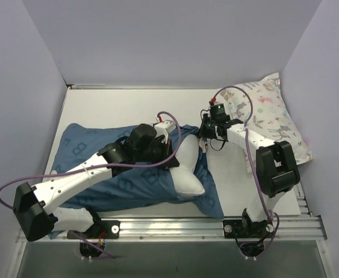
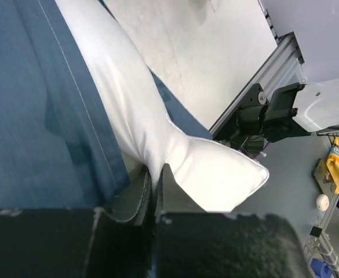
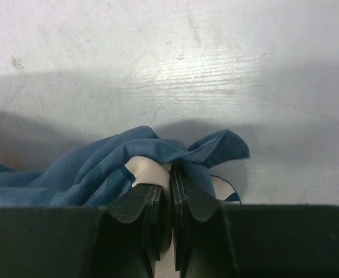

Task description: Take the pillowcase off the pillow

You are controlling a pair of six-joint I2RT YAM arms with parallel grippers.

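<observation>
The only writing I am finding is the dark lettering printed on the blue pillowcase [image 1: 82,147]. One large letter near its far left corner is looking like a B, and the rest is too creased for me to read. My left gripper [image 2: 156,188] is clamping the plain white pillow [image 2: 134,98], with its fingers pressed together on a fold of smooth white cloth, right beside the pillowcase's stitched hem. My right gripper [image 3: 170,188] is squeezing a bunched edge of the pillowcase, where soft crumpled blue folds and a pale patch of cloth are showing between the closed fingers. From above, the pillow's bare puffy end is sticking out of the case between my two wrists and tapering to a corner that is pointing toward the near side. The pillowcase is lying mostly flat across the left and middle of the white table [image 1: 123,107], with its near edge running close to the aluminium rail [image 1: 175,225]. Bare scuffed tabletop is lying open beyond it up to the far wall. On the right, a patterned pillow [image 1: 273,113] is leaning against the side wall, near my right arm.
</observation>
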